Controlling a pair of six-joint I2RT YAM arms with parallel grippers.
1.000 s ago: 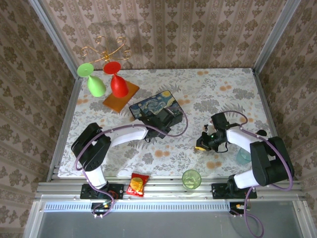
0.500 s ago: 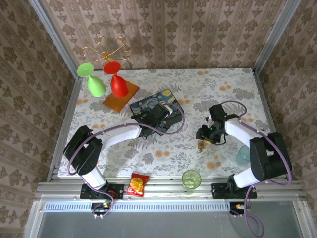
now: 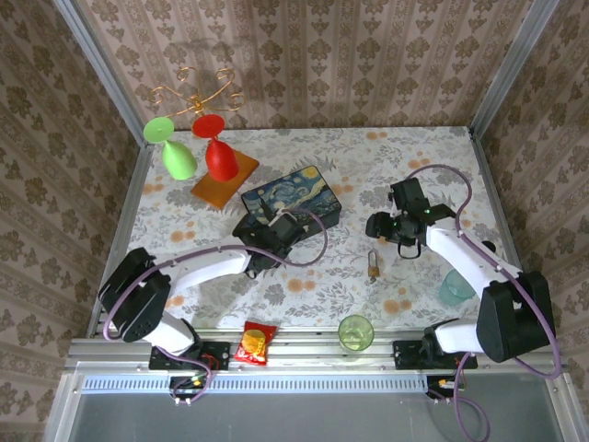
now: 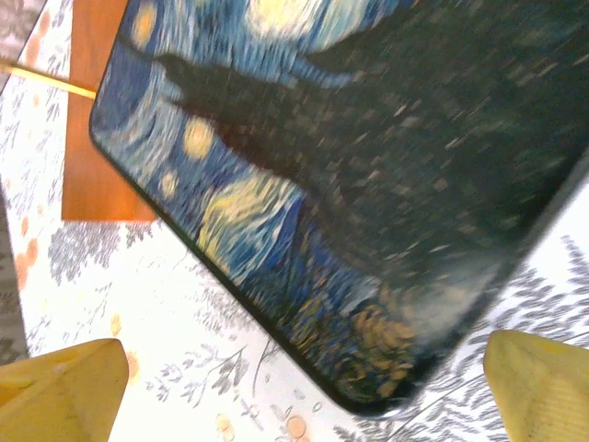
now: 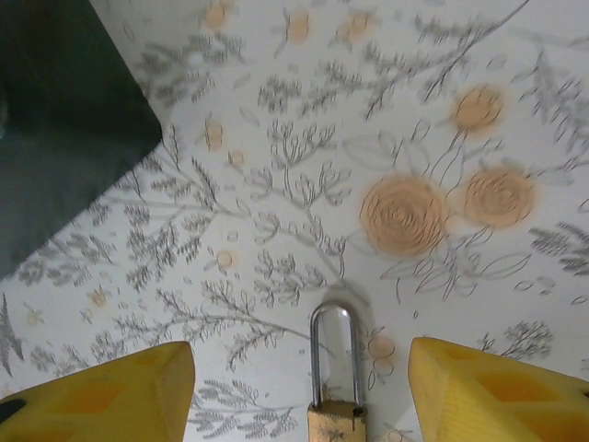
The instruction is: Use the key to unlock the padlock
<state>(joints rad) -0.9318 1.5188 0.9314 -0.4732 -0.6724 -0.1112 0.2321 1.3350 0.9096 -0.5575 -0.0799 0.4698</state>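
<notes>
Two goblets, one green [image 3: 179, 158] and one red [image 3: 219, 157], sit at the far left of the bench [image 3: 405, 166], with an orange board [image 3: 225, 187] under the red one. Right of them lies the painted box [image 3: 293, 197]. The left gripper [image 3: 263, 227] hovers at the box's near edge, its yellow fingers [image 4: 60, 391] spread wide with nothing between them. Its wrist camera looks down on the blue swirled lid. Further right, the padlock [image 3: 373, 267] lies flat on the bench, apart from everything else. The right gripper [image 3: 377, 226] hangs just beyond it, fingers [image 5: 497, 391] parted and gripping nothing. From that wrist, the silver shackle [image 5: 331, 350] points away between the two tips. It looks closed, though the frame edge cuts off the brass body. A teal cup [image 3: 453, 287] stands near the right edge
</notes>
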